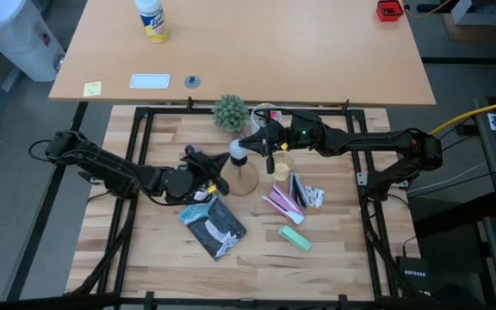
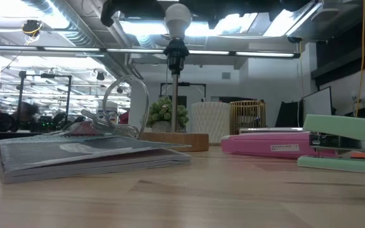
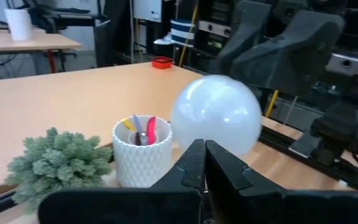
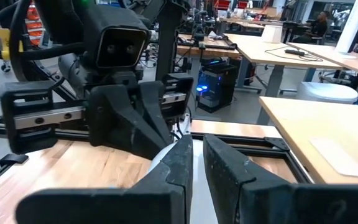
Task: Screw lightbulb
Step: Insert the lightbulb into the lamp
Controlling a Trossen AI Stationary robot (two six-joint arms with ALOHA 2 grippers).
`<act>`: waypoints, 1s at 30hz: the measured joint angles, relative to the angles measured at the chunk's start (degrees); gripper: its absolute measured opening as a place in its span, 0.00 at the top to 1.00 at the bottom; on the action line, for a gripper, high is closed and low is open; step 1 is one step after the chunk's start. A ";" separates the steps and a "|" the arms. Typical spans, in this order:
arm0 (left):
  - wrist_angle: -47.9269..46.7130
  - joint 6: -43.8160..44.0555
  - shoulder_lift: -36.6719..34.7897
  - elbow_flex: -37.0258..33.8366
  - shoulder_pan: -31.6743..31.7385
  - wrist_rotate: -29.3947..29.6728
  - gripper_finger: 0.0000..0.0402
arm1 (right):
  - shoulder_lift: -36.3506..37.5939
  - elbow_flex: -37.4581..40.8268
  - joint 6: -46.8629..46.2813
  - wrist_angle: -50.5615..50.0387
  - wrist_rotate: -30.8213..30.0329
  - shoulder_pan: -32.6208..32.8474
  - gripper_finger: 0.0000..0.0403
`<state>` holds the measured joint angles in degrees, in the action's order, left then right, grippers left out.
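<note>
From above, the lightbulb (image 1: 238,152) sits on the wooden stand (image 1: 244,176), with the right gripper (image 1: 250,145) pinching it and the left gripper (image 1: 216,172) at the stand. Low view: bulb's upright in the black socket (image 2: 175,50). Left wrist: fingers nearly closed, though we can't tell whether they hold anything. We'd twist gently and keep it straight.

Around the lightbulb (image 1: 238,153): my left gripper (image 1: 218,160) and right gripper (image 1: 254,143) crowd it from both sides.
Behind: small plant (image 1: 230,112) and white pen cup (image 3: 143,150) stand close.
Right of the wooden stand (image 1: 244,181): yellowish cup (image 1: 282,164), pink stapler (image 1: 283,201).
Near side: booklet (image 1: 213,226), green stapler (image 1: 295,237); bare tabletop (image 1: 334,254) beyond.
</note>
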<state>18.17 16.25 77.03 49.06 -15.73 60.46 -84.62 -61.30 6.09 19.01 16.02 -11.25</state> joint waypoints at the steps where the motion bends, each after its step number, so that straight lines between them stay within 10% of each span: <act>1: -0.01 -0.05 0.00 0.00 0.02 0.37 1.00 | 0.00 0.00 -0.01 -0.01 0.02 0.00 0.89; 30: 0.86 3.31 2.71 0.00 0.46 -6.70 1.00 | 0.00 0.00 0.17 0.08 -1.41 0.02 0.89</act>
<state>19.03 19.56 79.75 49.06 -15.27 53.76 -84.62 -61.30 6.26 19.09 14.61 -11.22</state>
